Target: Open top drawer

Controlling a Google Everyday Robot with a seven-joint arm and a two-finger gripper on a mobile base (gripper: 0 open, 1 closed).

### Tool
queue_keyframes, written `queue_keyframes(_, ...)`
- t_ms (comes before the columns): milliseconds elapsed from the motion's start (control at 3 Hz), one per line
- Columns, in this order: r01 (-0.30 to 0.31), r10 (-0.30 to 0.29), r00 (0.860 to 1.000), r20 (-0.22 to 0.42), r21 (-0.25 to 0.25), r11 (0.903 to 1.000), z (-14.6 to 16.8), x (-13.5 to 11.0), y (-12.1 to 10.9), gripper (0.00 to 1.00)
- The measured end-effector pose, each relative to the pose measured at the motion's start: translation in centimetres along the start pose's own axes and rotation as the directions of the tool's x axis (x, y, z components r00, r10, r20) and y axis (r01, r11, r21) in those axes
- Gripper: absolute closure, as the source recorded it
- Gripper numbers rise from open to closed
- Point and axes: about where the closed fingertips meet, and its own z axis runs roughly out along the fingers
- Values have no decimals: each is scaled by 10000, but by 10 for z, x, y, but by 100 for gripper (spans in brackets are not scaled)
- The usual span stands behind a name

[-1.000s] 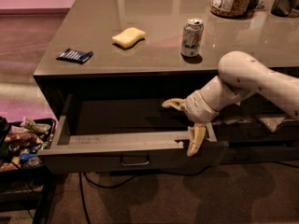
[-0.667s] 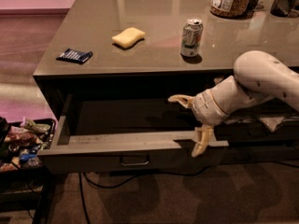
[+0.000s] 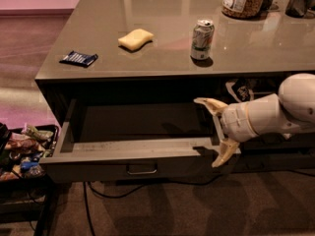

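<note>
- Top drawer [image 3: 88, 168]: left bay of the desk, under the desktop [image 3: 162, 58], already pulled well out toward the near side. Floor is visible inside and looks bare. Task reads as essentially done.
- Floor crate [image 3: 19, 151], full of packets, sits just beside the drawer's near-left corner. More travel, or a skewed drawer, could bring that corner against it.
- Loop handle [image 3: 141, 170] sits at the centre of the front, untouched and well left of the claw.
- Cables [image 3: 88, 200] run on the carpet below the front. No snag risk unless the drawer drops.
- Gripper [image 3: 216, 132] is at the drawer's right end, fingers spread wide and clamped on nothing. Upper finger [image 3: 209, 104] reaches in over the drawer's right end, lower finger [image 3: 222, 155] hangs in front of the front panel, so the panel's right end lies between them.
- Risk 1: any further pull from that far-right position is off-centre, so the drawer could rack and bind on its runners.
- Risk 2: a sideways retreat could hook a finger on the panel and drag or slam it. Backing out up and away looks safer.
- Risk 3: over-pulling could drive it hard against its stops.
</note>
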Motion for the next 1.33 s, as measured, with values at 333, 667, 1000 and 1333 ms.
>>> queue_keyframes(333, 0, 0, 10000, 9, -25, 10000, 0, 0, 1, 0)
queue_keyframes(667, 1, -1, 10000, 10, -26, 10000, 0, 0, 1, 17)
queue_keyframes(1000, 1, -1, 10000, 10, -26, 10000, 0, 0, 1, 40)
queue_keyframes(1333, 1, -1, 10000, 10, -26, 10000, 0, 0, 1, 64)
